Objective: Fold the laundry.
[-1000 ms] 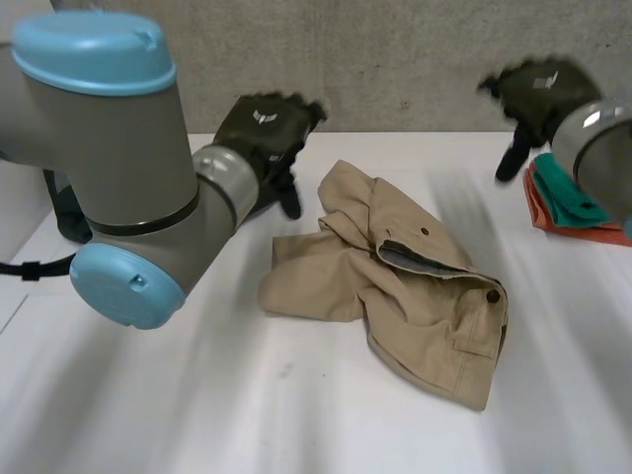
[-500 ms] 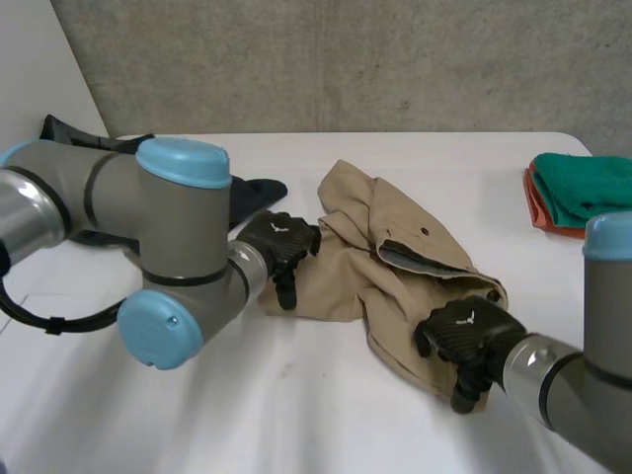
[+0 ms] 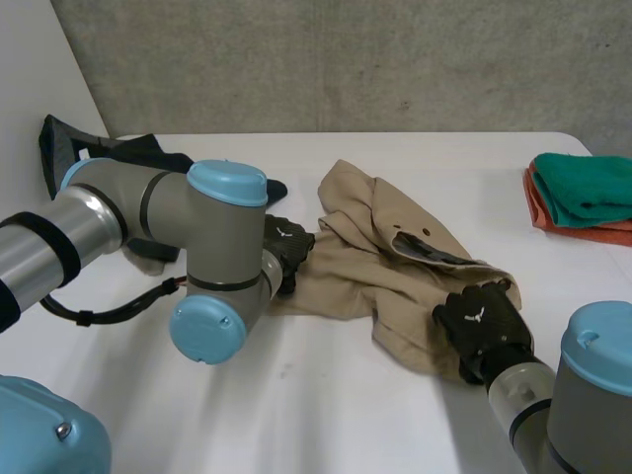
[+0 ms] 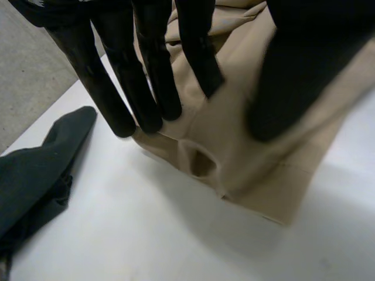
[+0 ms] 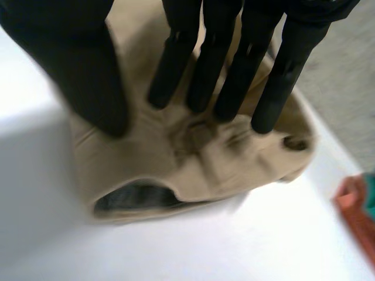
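1. The tan garment (image 3: 395,272) (image 4: 205,132) (image 5: 193,158) lies crumpled at the middle of the white table (image 3: 296,415). It is a matte woven cloth, thrown into soft ridges and folds, with a stitched hem at one end.
2. A dark slit (image 5: 135,196) gapes in its thick seamed end, and a small dark button (image 5: 293,142) sits close by.
3. The left hand (image 3: 286,247) (image 4: 196,35) is at the garment's edge nearest the dark cloth. Its fingers are straight and close together, the thumb is set wide apart, and the tips are right at the tan fabric without closing on it.
4. The right hand (image 3: 481,321) (image 5: 240,64) is over the seamed end nearest the robot. Its fingers are straight and slightly fanned, the thumb is spread off to one side, and nothing is pinched.
5. A limp dark garment (image 3: 148,153) (image 4: 29,170) lies heaped on the table beyond the left arm, near the tan one but apart from it.
6. At the far right edge a folded green cloth (image 3: 583,193) rests on an orange cloth (image 3: 573,225) (image 5: 354,205), well apart from the tan garment.
7. A rough grey wall (image 3: 346,59) stands behind the table.
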You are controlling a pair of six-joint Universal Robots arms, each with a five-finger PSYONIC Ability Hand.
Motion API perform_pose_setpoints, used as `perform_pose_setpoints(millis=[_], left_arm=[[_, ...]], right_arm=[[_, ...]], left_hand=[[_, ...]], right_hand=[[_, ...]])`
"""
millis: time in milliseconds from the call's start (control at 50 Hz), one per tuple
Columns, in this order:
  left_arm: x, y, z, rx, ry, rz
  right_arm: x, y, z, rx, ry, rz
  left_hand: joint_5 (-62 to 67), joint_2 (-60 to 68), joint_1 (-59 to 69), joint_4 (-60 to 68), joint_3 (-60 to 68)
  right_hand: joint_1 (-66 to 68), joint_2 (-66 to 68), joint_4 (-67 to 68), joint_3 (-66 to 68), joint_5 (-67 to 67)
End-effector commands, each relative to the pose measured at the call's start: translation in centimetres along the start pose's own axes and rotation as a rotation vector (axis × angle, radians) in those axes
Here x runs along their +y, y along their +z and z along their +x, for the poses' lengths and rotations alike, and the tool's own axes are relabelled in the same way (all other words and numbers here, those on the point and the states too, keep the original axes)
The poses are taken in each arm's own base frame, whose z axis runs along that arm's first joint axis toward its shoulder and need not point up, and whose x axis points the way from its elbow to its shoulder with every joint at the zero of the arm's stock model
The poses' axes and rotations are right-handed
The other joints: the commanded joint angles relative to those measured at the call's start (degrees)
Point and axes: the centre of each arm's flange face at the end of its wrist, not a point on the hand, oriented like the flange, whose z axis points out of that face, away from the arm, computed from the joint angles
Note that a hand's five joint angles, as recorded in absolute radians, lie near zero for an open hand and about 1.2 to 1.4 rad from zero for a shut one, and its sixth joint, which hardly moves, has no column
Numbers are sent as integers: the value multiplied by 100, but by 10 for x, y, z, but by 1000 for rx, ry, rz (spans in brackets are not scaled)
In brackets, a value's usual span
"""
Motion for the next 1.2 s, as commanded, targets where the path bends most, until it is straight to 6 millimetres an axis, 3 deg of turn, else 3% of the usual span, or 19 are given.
perform_pose_setpoints(millis=[20, 100, 120, 200, 260, 320, 340, 400, 420, 540, 660, 900, 1060, 1200], left_arm=[[-27, -19, -16, -43, -6, 54], [-64, -57, -46, -102, -52, 141], [-78, -75, -61, -130, -71, 184], [-107, -119, -94, -196, -100, 291], [-119, -146, -104, -194, -98, 344], [-119, -153, -101, -157, -83, 354], [-116, -153, -96, -125, -66, 352], [-107, -145, -90, -90, -40, 328], [-99, -134, -86, -79, -28, 301], [-71, -92, -94, -130, -22, 186], [-68, -71, -102, -182, -31, 167], [-77, -69, -107, -193, -43, 198], [-76, -69, -107, -195, -45, 197], [-75, -69, -106, -193, -46, 191]], right_arm=[[-26, 10, 20, 131, -89, 125], [-67, 6, 61, 255, -69, 236], [-83, 2, 77, 289, -54, 277], [-109, -7, 99, 280, -30, 318], [-114, -10, 105, 228, -9, 297], [-112, -15, 106, 129, 63, 238], [-107, -18, 101, 64, 110, 194], [-96, -23, 88, -38, 183, 121], [-88, -27, 78, -103, 222, 73], [-62, -49, 30, -295, 284, -31], [-49, -61, -15, -356, 270, 43], [-38, -44, -74, -300, 264, 112], [-32, -28, -96, -293, 227, 94], [-35, -16, -101, -254, 226, 144]], left_hand=[[3088, 2930, 2528, 3050, 2964], [3088, 2930, 2528, 3050, 2964], [3088, 2930, 2528, 3050, 2964], [3088, 2930, 2528, 3050, 2964], [3088, 2930, 2528, 3050, 2964], [3088, 2930, 2528, 3050, 2964], [3088, 2930, 2528, 3050, 2964], [3088, 2930, 2528, 3050, 2964], [3088, 2930, 2528, 3050, 2964], [3088, 2930, 2528, 3050, 2964], [3088, 2930, 2528, 3050, 2964], [3088, 2930, 2528, 3050, 2964], [3088, 2930, 2528, 3050, 2964], [3088, 2930, 2528, 3050, 2964]], right_hand=[[2111, 2151, 2253, 2249, 2285], [2111, 2151, 2253, 2249, 2285], [2111, 2151, 2253, 2249, 2285], [2111, 2151, 2253, 2249, 2285], [2111, 2151, 2253, 2249, 2285], [1859, 1899, 2001, 1997, 2033], [41, 81, 183, 180, 215], [-1352, -1312, -1210, -1213, -1178], [-2306, -2266, -2164, -2167, -2132], [-3677, -3636, -3535, -3538, -3502], [-3963, -3923, -3822, -3825, -3789], [-3460, -3420, -3318, -3321, -3286], [-2653, -2613, -2511, -2514, -2479], [-1561, -1520, -1419, -1422, -1386]])
